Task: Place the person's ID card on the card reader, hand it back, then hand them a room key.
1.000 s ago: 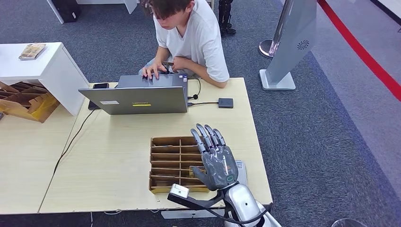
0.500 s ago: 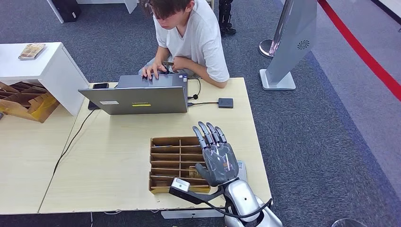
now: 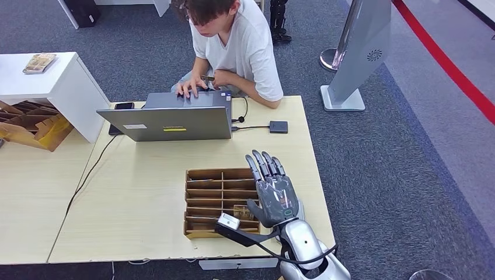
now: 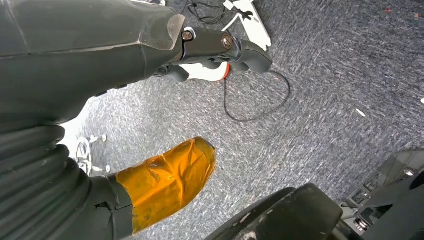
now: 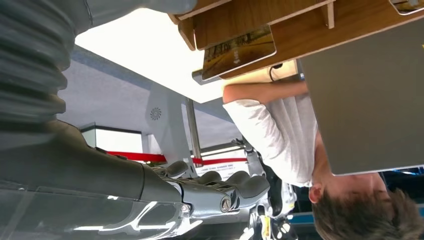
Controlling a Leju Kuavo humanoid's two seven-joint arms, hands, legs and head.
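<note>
My right hand (image 3: 273, 195) stands upright over the right end of a cardboard slot organizer (image 3: 204, 173), fingers straight and apart, holding nothing. A picture-printed key card (image 3: 241, 211) stands in a slot beside its thumb; the right wrist view shows another card (image 5: 239, 45) close up, with my right hand (image 5: 210, 192) beside it. The black card reader (image 3: 278, 126) lies on the table right of the laptop (image 3: 169, 121). The seated person (image 3: 239, 46) holds a small card (image 3: 207, 77) behind the laptop. My left hand (image 4: 100, 75), thumb taped orange, hangs over the carpet holding nothing.
The wooden table (image 3: 146, 192) carries a phone (image 3: 124, 105) and cables by the laptop. A white flat thing (image 3: 299, 209) lies partly hidden under my right hand. A white side table (image 3: 52, 87) and cardboard boxes (image 3: 29, 125) sit at left, a grey stand (image 3: 356, 58) at right.
My right hand has drifted a little to the right and forward, still holding nothing. The person and the laptop have stayed put.
</note>
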